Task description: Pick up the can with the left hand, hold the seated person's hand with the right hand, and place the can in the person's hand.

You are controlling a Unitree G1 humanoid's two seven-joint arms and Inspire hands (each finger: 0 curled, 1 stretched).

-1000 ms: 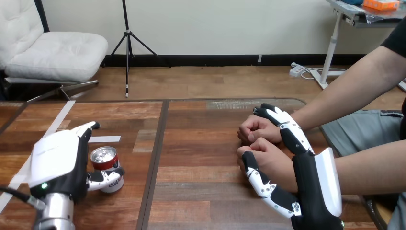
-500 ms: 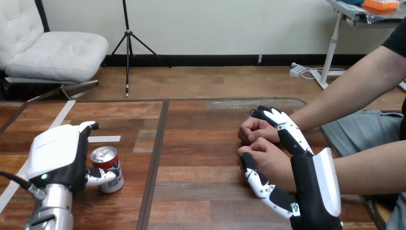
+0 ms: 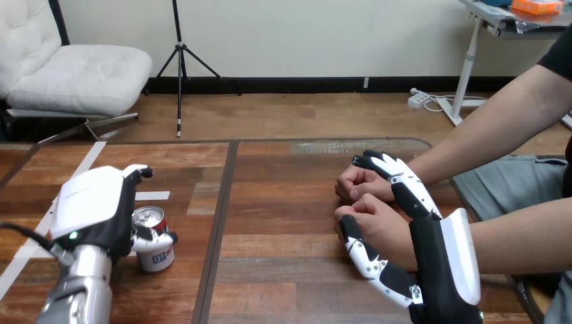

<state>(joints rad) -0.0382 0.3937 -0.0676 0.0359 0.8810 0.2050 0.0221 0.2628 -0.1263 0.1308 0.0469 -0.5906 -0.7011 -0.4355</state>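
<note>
The left hand [image 3: 94, 209] was open beside the can [image 3: 150, 217], thumb curled across its near side and fingers reaching past its far side. The can stood upright on the counter [image 3: 270, 202], towards its left edge. The right hand [image 3: 442, 266] was round both the person's hands, fists on the counter's right side, with its thumb along the nearer one and its fingers over the back of the farther one.
</note>
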